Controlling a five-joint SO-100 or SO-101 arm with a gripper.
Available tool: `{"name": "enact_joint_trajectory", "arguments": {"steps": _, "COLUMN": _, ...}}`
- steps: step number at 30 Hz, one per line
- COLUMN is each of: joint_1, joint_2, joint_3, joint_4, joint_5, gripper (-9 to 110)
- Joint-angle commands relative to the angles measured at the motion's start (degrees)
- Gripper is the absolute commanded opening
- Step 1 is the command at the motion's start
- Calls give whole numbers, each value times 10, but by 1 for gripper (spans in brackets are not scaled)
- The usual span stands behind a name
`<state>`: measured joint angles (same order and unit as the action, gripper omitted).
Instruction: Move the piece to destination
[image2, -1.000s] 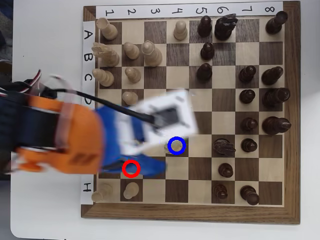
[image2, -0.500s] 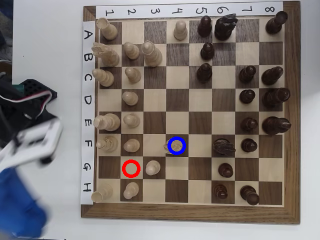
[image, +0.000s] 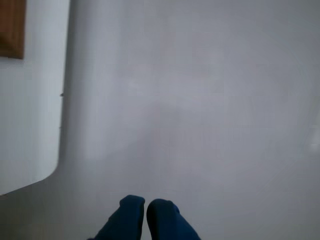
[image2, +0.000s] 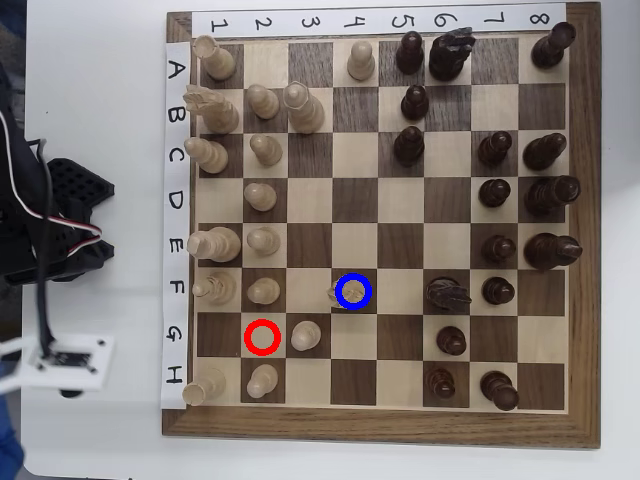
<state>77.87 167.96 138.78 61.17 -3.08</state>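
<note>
Cream piece (image2: 340, 292) stands on the blue-ringed destination (image2: 354, 291) of the chessboard (image2: 580, 240).
In the wrist view, the blue gripper (image: 145, 210) has fingertips together, holding nothing, over the grey surface past the table's edge, well away from the piece.

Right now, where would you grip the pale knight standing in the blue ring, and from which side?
Its upper part, coming straight down from above, I'd judge. In the overhead view the ringed knight stands upright with no piece on the squares beside it, so fingers fit either side. The nearest pale pawn sits diagonally off.
</note>
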Motion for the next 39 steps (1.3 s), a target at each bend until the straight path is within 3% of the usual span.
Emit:
{"name": "enact_joint_trajectory", "arguments": {"steps": 1, "joint_1": 72, "joint_2": 97, "joint_3": 207, "joint_4": -76, "joint_5": -17, "gripper": 0}}
{"name": "enact_joint_trajectory", "arguments": {"steps": 16, "joint_1": 111, "joint_2": 142, "joint_3": 404, "joint_4": -185, "joint_5": -43, "gripper": 0}}
{"name": "enact_joint_trajectory", "arguments": {"steps": 39, "joint_1": 105, "joint_2": 279, "joint_3": 398, "joint_4": 25, "joint_5": -62, "gripper": 0}}
